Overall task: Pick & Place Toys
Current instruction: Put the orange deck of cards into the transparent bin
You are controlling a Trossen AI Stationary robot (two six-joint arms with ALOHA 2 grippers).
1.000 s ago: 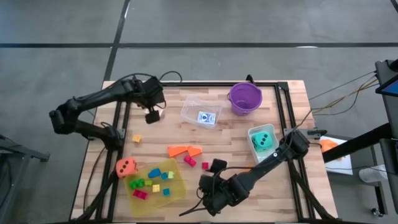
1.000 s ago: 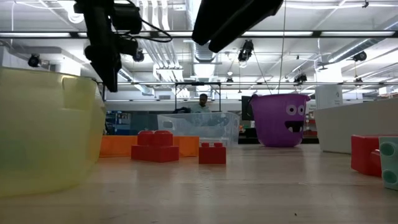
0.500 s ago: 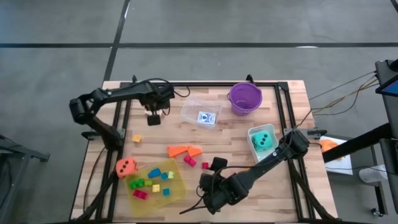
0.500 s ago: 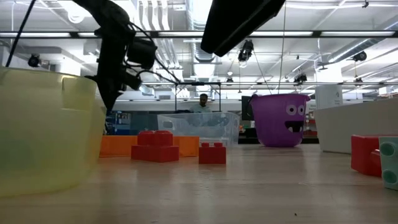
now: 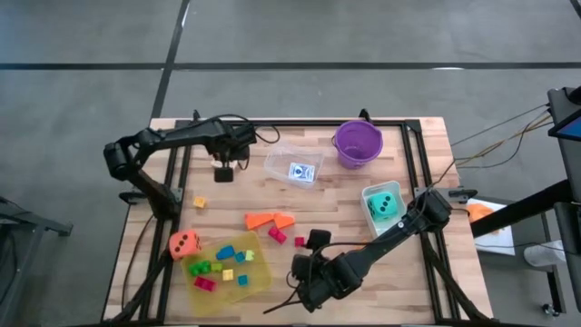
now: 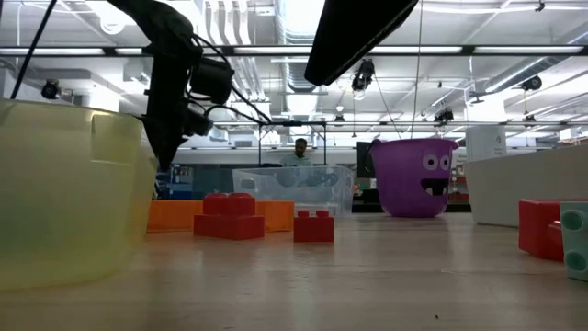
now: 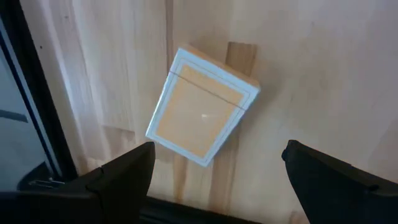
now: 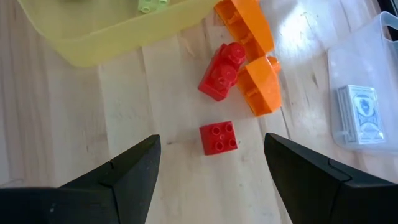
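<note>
An orange card pack with a white border [image 7: 202, 106] lies flat on the wood at the table's far left. My left gripper [image 7: 217, 152] hangs open just above it, pointing steeply down, and covers it in the high view [image 5: 222, 172]. My right gripper [image 8: 211, 140] stands open over a small red brick [image 8: 217, 137] near the table's middle front [image 5: 300, 242]. Beyond that brick lie a longer red brick [image 8: 221, 71] and two orange wedges [image 8: 258, 87]. The fingers of both grippers touch nothing.
A yellow tray [image 5: 259, 277] with several small bricks sits front left, an orange die [image 5: 184, 243] beside it. A clear tub [image 5: 277, 156] holding a card pack, a purple bucket [image 5: 357, 143] and a teal die [image 5: 385, 205] in a white box stand farther back and right.
My left gripper has sunk toward the card pack and rolled a little, its fingers staying open. The arm behind it has stretched out lower over the table's far left. The toys have kept their places.
</note>
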